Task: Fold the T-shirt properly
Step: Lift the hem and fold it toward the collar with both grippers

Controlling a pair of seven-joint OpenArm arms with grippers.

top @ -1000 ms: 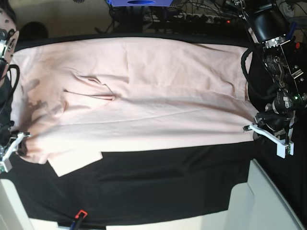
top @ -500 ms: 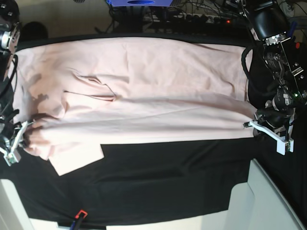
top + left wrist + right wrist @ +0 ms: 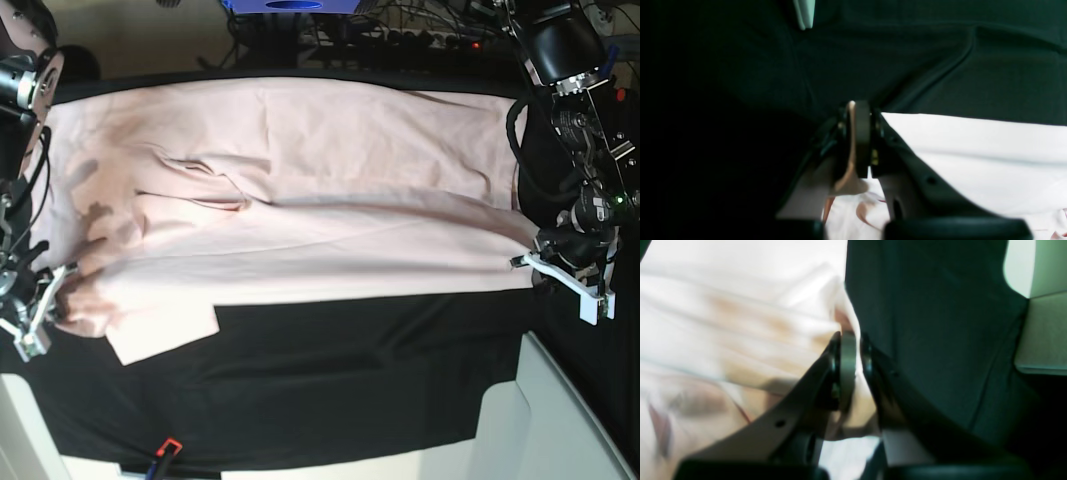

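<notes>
The pale pink T-shirt lies spread across the black table cloth, plain side up, with a sleeve flap sticking out at the lower left. My left gripper is shut on the T-shirt's near right corner; in the left wrist view its jaws pinch a thin fold of pink cloth. My right gripper is shut on the bunched near left corner; in the right wrist view the fabric is squeezed between its closed jaws.
White foam blocks stand at the front right and front left of the table. A small red and blue object lies at the front edge. Cables and a blue box sit behind the table.
My right gripper has pulled the shirt's near left corner slightly inward to the right. My left gripper has barely moved.
</notes>
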